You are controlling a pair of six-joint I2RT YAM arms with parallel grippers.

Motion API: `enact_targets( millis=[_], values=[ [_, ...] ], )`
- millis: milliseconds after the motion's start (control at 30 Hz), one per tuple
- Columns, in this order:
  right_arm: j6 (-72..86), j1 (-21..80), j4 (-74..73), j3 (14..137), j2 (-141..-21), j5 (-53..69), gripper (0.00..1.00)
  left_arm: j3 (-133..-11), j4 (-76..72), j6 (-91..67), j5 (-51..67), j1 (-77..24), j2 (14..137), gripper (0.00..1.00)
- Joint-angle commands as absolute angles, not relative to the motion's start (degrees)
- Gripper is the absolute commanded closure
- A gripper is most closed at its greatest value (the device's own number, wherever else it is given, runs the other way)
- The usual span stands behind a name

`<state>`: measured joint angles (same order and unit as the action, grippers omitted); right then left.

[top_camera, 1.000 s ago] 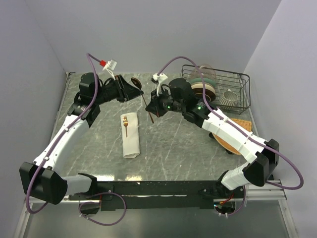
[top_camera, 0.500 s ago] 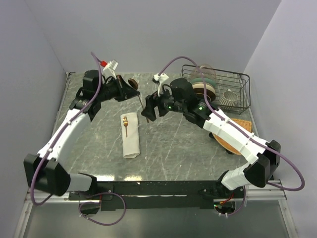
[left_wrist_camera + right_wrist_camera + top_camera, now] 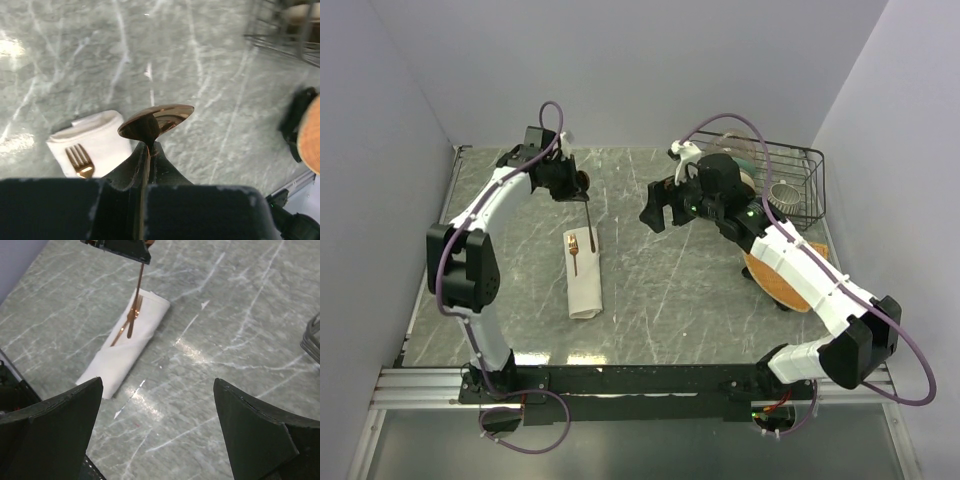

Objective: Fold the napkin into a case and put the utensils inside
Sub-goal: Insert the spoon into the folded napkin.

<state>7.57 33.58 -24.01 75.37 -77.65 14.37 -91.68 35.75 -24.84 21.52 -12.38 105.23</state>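
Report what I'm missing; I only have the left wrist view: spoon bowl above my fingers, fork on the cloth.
Observer: The spoon hangs handle-down from the left gripper, its tip near the case's far end, by the fork.
Operator: Give me the right arm.
Observer: The right gripper is open and empty, above the table right of the case.
Operator: Describe the case.
Observer: It lies narrow, running toward the table's near edge.

Both my arms stretched far, one gripper clamped, one wide.
Left gripper [image 3: 582, 188] sits at eleven o'clock, jaws pinched on the spoon [image 3: 157, 120]; right gripper [image 3: 658, 207] near one o'clock faces nine, fingers spread apart.
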Motion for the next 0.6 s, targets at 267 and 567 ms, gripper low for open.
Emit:
enact_targets(
  millis=[267,567],
  values=[
    [6.9,31.6,-23.5,73.8,-73.9,13.8,0.0,-99.1,46.0,-22.9,18.2,-10.8,114.3,0.99],
    [6.8,31.6,-23.6,74.9,-75.1,14.2,0.0,-98.5,45.9,-23.6,18.5,-10.7,116.8,0.99]
  ],
)
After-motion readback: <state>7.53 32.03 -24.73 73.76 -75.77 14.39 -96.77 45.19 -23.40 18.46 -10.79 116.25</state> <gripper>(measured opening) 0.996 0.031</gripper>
